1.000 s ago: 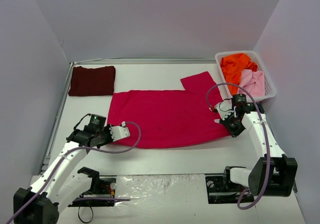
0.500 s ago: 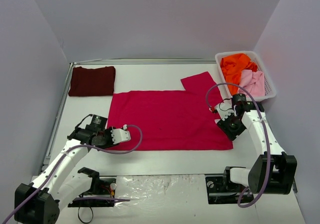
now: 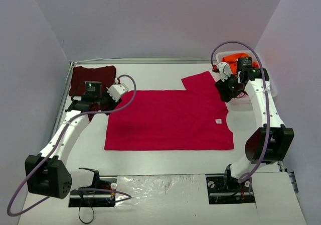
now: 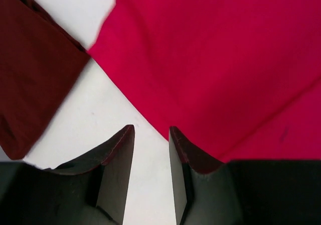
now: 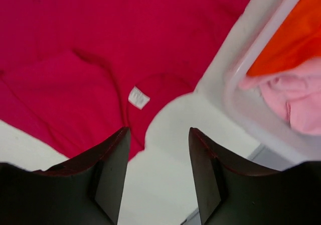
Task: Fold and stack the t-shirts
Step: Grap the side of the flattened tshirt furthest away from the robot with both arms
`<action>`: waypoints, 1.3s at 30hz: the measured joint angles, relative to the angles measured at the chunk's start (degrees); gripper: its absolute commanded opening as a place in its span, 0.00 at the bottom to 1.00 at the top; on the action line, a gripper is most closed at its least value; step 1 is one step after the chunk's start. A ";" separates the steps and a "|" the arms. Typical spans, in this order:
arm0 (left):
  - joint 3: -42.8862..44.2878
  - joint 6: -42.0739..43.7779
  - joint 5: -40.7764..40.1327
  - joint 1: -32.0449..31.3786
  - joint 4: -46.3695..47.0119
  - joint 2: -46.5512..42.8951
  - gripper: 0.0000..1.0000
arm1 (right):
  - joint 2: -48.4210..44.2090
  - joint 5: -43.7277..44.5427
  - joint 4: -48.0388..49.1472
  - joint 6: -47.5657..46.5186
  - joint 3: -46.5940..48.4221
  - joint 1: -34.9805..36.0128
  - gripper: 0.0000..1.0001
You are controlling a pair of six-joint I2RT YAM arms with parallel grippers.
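The left claw (image 4: 151, 128) is open. Its two dark, wedge-shaped fingers stand apart with only bare white table (image 4: 100, 102) between them, and it holds nothing. Just ahead of it and to its right lies the red shirt (image 4: 215, 59), smooth matte cloth spread flat, with a straight edge running slantwise past the right fingertip. Ahead and to its left sits the maroon shirt (image 4: 30, 79), folded into a thick rectangle with layered edges. A wedge of table separates it from the red one.

The right claw (image 5: 159, 130) is open as well, with a wider gap and nothing in its grip. Ahead and to its left is the red shirt's neck end, showing a curved neckline, a small white tag (image 5: 138, 97) and a few soft creases. The scooped edge bares the table right before the fingers. To the claw's right is the basket (image 5: 266, 29), white plastic with a rounded rim. In it lie a crumpled orange shirt (image 5: 293, 36) and, nearer the claw, a bunched pink shirt (image 5: 293, 102).
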 measured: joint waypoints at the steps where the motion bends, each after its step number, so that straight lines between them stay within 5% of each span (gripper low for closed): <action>1: 2.38 -1.51 1.64 1.29 1.18 2.27 0.33 | 2.40 -1.40 0.42 0.50 2.56 0.07 0.47; 9: 17.22 -6.51 11.96 9.68 3.93 23.12 0.33 | 21.16 -6.80 2.45 2.86 11.65 2.25 0.44; 17: 25.77 -10.25 18.40 13.42 3.08 38.95 0.39 | 26.45 -7.10 2.38 3.67 11.67 7.61 0.42; 39: 26.80 -28.94 20.02 16.63 9.11 49.13 0.46 | 27.06 -4.61 3.41 3.65 10.73 9.49 0.44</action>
